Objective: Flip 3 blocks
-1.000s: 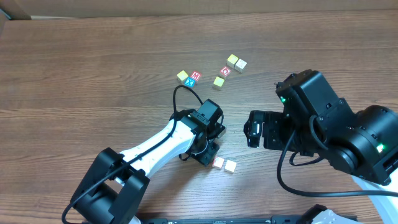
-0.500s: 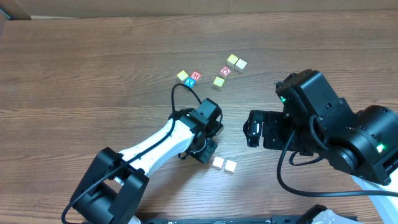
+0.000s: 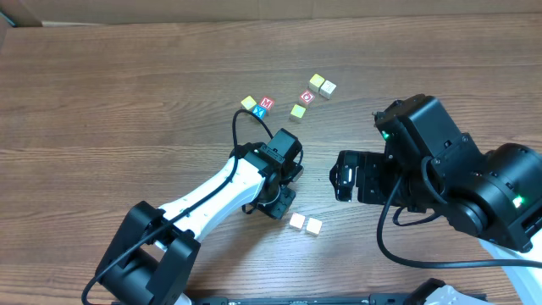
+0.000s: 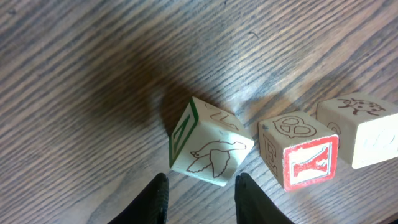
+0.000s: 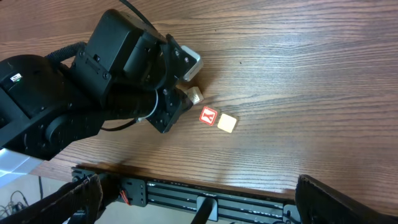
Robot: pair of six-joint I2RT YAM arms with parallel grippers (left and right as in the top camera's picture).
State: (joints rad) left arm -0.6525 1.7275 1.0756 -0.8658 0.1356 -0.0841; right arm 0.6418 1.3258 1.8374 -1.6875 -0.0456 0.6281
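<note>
Left claw (image 4: 202, 194) narrowed | goose block (image 4: 208, 144) flat on table

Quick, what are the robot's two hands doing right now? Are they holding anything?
Left gripper: jaws partly apart, either side of the goose block; cannot tell if it is gripped.
Right gripper: open, holding nothing.

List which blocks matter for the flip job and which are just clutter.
Job: goose block, red-letter block, near cream block, all by the left hand.
Lying about: M block, X block, red-O block, three yellow blocks, far cream block.
</note>
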